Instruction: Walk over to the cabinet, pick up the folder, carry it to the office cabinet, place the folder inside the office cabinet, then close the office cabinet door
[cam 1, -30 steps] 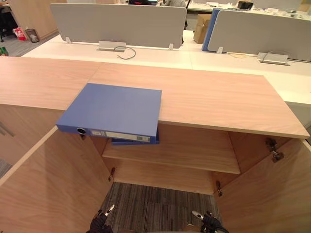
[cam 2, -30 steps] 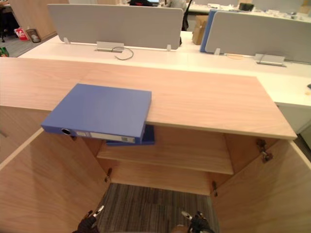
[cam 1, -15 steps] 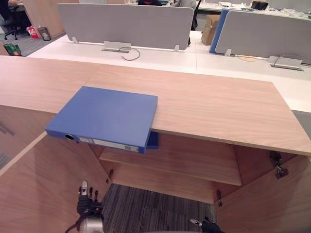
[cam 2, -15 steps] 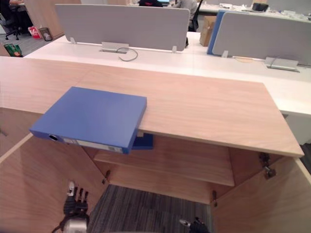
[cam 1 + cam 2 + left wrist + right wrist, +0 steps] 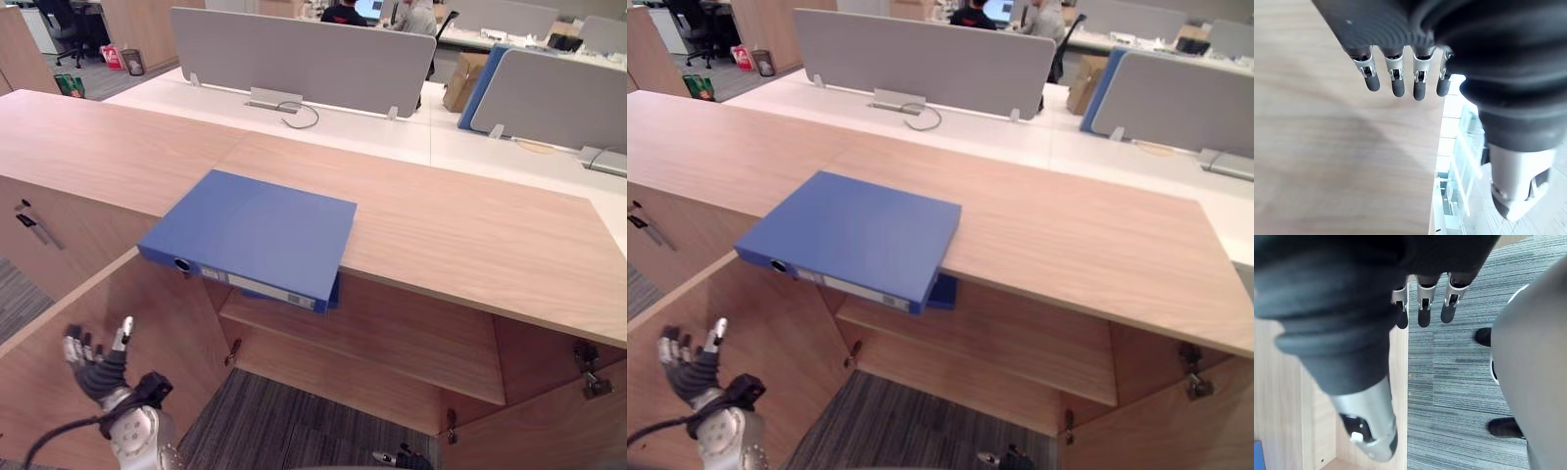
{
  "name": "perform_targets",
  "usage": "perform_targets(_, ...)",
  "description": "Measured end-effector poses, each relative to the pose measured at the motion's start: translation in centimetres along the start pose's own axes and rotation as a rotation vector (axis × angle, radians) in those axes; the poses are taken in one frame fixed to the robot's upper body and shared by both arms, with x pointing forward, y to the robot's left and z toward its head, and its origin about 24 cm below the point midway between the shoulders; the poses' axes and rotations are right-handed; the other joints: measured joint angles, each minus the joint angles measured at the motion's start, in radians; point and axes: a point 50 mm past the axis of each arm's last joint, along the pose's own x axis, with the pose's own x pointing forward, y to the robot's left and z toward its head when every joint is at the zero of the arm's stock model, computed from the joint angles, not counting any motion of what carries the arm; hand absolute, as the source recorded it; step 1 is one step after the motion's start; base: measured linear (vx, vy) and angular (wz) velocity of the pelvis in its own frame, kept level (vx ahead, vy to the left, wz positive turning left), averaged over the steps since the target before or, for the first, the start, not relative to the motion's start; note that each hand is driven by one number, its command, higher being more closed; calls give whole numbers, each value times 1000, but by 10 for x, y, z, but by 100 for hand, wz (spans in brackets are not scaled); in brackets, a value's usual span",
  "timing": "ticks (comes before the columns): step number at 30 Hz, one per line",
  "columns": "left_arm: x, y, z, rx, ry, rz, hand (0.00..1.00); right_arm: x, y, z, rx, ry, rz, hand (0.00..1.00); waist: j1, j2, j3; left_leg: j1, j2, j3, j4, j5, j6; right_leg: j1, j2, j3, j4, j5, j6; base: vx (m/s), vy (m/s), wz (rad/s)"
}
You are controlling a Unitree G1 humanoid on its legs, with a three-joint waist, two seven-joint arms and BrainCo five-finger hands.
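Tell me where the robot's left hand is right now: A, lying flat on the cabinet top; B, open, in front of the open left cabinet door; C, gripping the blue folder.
B: the left hand, fingers straight and spread, shows against the open door, below the blue folder on the cabinet top.

Second folder (image 5: pixel 942 291), up and right of left hand (image 5: pixel 96 360), mostly hidden under top folder (image 5: pixel 257 232). Right hand (image 5: pixel 400 458) cut off by bottom edge; cabinet door (image 5: pixel 549 431) beside it cropped too.
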Motion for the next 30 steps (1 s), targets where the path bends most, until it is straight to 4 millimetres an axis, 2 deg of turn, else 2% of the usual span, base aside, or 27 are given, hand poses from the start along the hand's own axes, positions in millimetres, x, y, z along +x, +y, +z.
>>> perform_targets(6, -1, -6, 47, 253, -312, 69, 0, -1, -2, -3, -5, 2, -12, 0, 16, 2, -5, -12, 3, -2, 11, -2, -1, -2, 4, 0, -1, 5, 1, -78, 8, 2)
perform_targets(9, -13, -28, 65, 338, -468, -10, 0, -2, -4, -7, -16, 8, -16, 0, 19, 3, -27, -20, 3, -3, 11, -1, -1, -9, 7, 1, -4, 7, 1, -14, 4, 0)
perform_targets(11, -28, -53, 78, 412, -642, -149, 0, -2, -4, -8, -37, 6, -16, 0, 18, 4, -45, -41, 2, 2, 15, 2, -3, -34, 12, 8, -4, 10, -1, 13, 17, -9)
perform_targets(14, -34, -63, 83, 486, -761, -220, 0, -2, -5, -9, -39, 8, -19, 0, 12, 6, -47, -45, 2, 8, 17, 2, -3, -40, 14, 15, -9, 12, -2, 15, 21, -9)
perform_targets(19, -32, -63, 86, 579, -875, -279, 0, -1, -9, -6, -43, 4, -28, 0, 18, 12, -44, -49, 1, 12, 15, 2, -3, -56, 15, 22, -5, 12, -3, -2, 20, -3)
perform_targets(24, -22, -62, 72, 726, -941, -406, 0, 0, -12, -3, -53, -3, -34, 0, 17, 25, -42, -45, 0, 12, 4, 9, 3, -58, 13, 25, -5, 15, -8, -33, 28, -2)
perform_targets(30, -16, -61, 71, 794, -1003, -466, 0, 0, -13, 0, -79, -10, -32, 0, 17, 29, -40, -40, -1, 9, -28, 30, 5, -67, 14, 24, -7, 18, -12, -11, 5, 0)
